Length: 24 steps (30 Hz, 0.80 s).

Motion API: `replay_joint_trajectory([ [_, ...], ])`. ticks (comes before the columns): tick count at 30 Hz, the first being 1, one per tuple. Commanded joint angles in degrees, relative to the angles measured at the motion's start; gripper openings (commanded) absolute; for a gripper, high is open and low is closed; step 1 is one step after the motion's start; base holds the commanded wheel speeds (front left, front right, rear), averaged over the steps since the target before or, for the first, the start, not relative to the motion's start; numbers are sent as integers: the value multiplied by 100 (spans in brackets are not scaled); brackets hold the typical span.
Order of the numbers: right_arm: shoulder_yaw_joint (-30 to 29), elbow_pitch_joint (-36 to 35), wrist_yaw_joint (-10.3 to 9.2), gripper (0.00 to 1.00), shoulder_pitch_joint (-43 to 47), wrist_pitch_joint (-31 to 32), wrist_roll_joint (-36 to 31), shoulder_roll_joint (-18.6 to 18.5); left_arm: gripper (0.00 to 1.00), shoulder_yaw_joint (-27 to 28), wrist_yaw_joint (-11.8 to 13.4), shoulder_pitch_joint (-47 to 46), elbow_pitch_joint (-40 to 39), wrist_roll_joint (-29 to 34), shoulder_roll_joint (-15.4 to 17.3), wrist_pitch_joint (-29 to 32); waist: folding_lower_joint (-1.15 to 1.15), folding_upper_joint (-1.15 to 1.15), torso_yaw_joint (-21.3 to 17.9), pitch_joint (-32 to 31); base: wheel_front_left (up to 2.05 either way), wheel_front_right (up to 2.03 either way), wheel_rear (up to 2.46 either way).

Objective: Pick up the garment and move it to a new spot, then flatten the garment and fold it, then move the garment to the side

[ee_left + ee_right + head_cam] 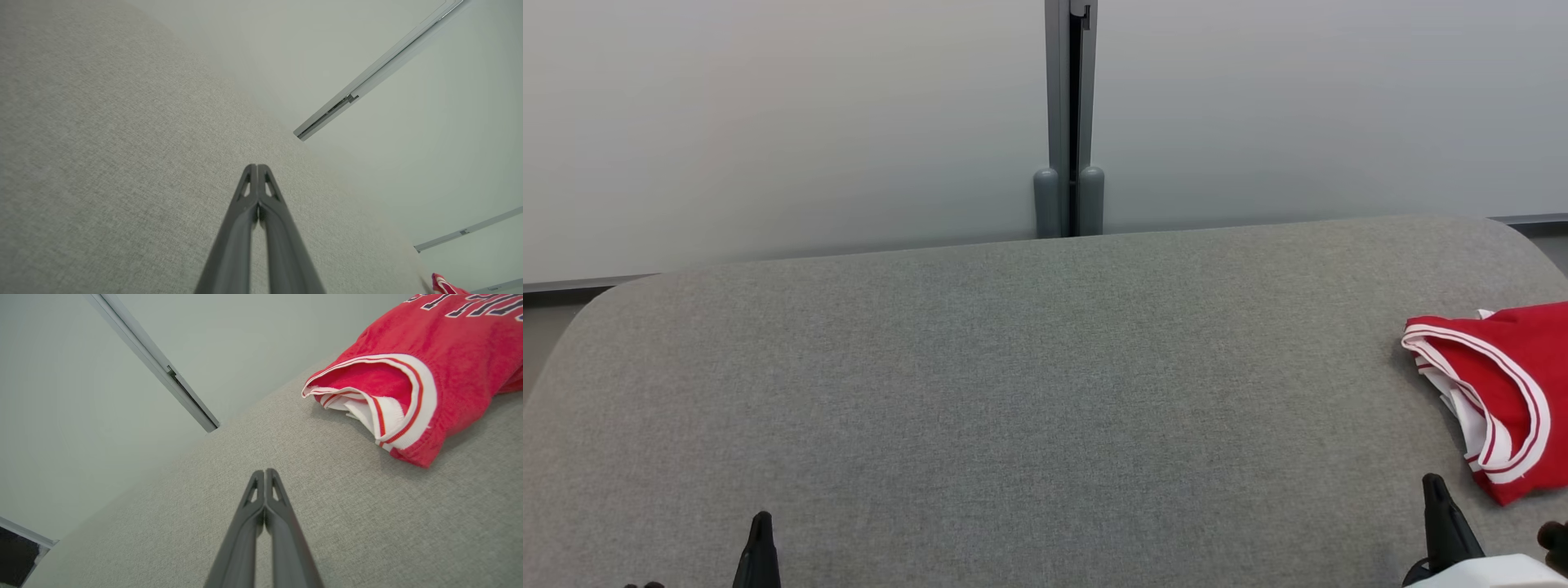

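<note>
Red fleecy garment (pixel 1515 380) with ribbed white-striped trim lies bunched at the right edge of the grey woven surface (pixel 1013 367), trimmed opening facing left. Left gripper (pixel 257 168) and right gripper (pixel 265 472): fingers pressed together, empty.

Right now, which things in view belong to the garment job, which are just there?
Job: red garment, on the right of the grey table; left gripper, shut, empty; right gripper, shut, empty.
Just there: metal post; pale wall panels.

We list left gripper (pixel 257 166) and right gripper (pixel 264 471): each two long, dark grey fingers (pixel 233 245), triangular cut-outs near the tips. White forearm casing (pixel 1503 572) behind the right one.
</note>
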Motion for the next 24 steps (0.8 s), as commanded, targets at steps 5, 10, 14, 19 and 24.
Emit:
replay_joint_trajectory([
  [5, -56, -118, 1, 0, -211, 134, 535, -23, 0, 73, -72, -283, -49, -437, 47, 128, 0, 0, 7, 18, 0, 0, 0],
  [10, -84, -131, 1, 0, -273, 233, 940, -11, 0, 105, -114, -385, -36, -763, 51, 230, 0, 0, 14, 36, 0, 0, 0],
  [14, -106, -141, 1, 0, -324, 308, 1250, -2, 0, 131, -143, -465, -27, -1011, 54, 303, 0, 0, 20, 51, 0, 0, 0],
  [19, -132, -155, 1, 0, -380, 405, 1618, 8, 0, 162, -183, -560, -15, -1307, 58, 395, 0, 0, 26, 69, 0, 0, 0],
  [24, -156, -167, 1, 0, -438, 488, 1970, 19, 0, 190, -220, -651, -5, -1596, 61, 481, 0, 0, 33, 87, 0, 0, 0],
])
